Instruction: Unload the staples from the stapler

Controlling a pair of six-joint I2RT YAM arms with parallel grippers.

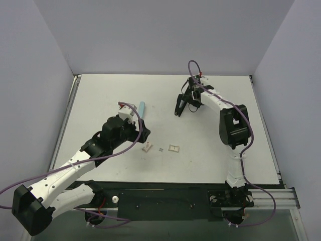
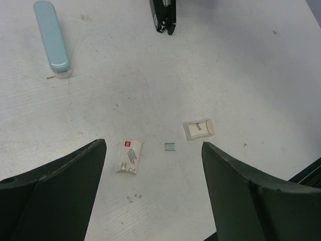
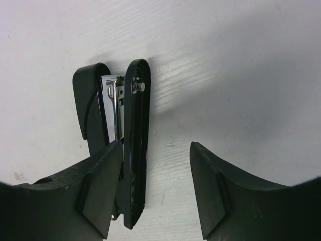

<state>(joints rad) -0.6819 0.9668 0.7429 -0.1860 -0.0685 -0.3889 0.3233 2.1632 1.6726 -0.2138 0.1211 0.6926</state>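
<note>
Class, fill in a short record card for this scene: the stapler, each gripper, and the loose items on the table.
Stapler: slim black hinged desk stapler, lying hinged open, silvery metal strip showing
Right gripper: open, straddling the stapler, clear gap on one side
Left gripper: open, holding nothing
Loose items: light-blue bar, white packet with red label, small grey piece, small beige box
</note>
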